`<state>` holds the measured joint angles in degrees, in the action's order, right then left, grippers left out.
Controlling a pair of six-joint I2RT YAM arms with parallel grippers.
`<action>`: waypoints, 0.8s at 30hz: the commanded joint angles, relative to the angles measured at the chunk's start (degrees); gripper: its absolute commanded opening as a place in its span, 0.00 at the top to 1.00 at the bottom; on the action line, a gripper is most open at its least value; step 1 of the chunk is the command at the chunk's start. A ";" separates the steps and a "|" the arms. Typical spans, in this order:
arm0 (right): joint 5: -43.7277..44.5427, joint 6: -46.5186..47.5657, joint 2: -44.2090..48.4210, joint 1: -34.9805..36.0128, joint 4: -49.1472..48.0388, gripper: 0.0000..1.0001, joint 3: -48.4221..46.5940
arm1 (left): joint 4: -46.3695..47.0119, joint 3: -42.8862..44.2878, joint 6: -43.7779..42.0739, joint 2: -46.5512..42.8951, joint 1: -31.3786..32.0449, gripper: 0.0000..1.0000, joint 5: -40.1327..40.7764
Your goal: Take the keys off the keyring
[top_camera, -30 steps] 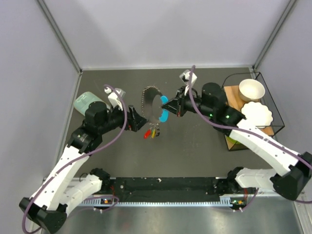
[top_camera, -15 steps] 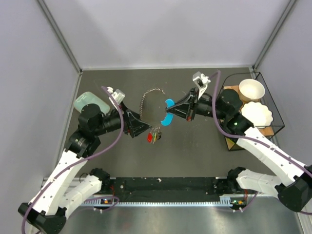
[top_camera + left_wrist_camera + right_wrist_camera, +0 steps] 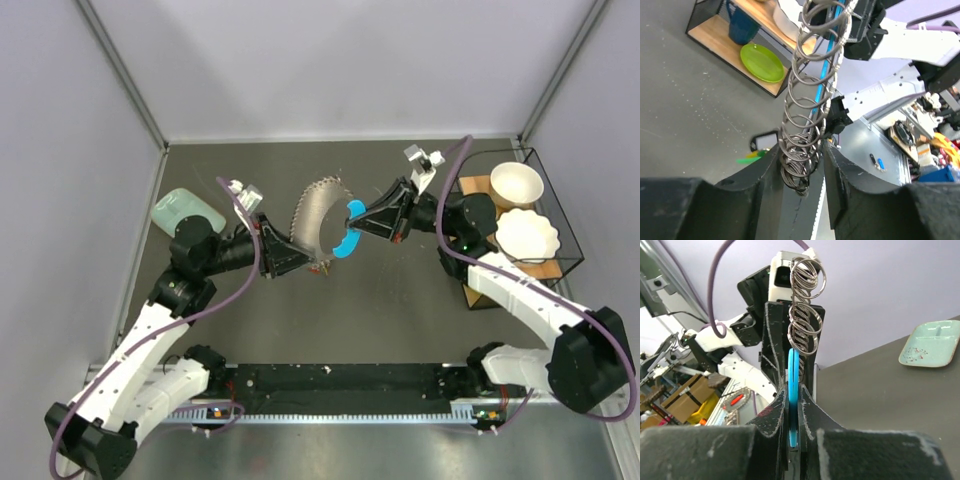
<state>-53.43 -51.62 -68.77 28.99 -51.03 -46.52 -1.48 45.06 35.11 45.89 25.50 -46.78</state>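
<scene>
At far left on the dark table (image 3: 400, 320), a mint-green tray (image 3: 180, 210), flat beside the wall. Next to the right, the left gripper (image 3: 297, 262), pointing toward mid-table; in its wrist view, fingers (image 3: 767, 170) closing in from both sides on the lower end of the keyring (image 3: 315, 215), not yet clamped on it. Of the keys (image 3: 747, 160), a green, a yellowish and a black-framed bit showing low beside that finger, and a red one from above. Keyring held up off the table at its middle, between the two grippers: a fan of grey metal rings (image 3: 807, 110) standing upright and spread, joined on its right to a bright blue loop (image 3: 350, 228). Then the right gripper (image 3: 368, 222), closed tight on the blue loop, edge-on between its fingers (image 3: 772, 415) in the right wrist view. At far right, a wire rack (image 3: 478, 198) holding a cream bowl (image 3: 516, 183) and a white scalloped plate (image 3: 527, 233).
</scene>
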 commanded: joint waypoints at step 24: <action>5.17 18.03 7.07 -0.25 26.32 0.40 -4.89 | 15.10 1.78 12.43 -0.28 -0.27 1.00 -2.53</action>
<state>-50.94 -41.87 -64.84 29.02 -33.82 -48.58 4.95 43.48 43.99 45.91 25.06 -48.71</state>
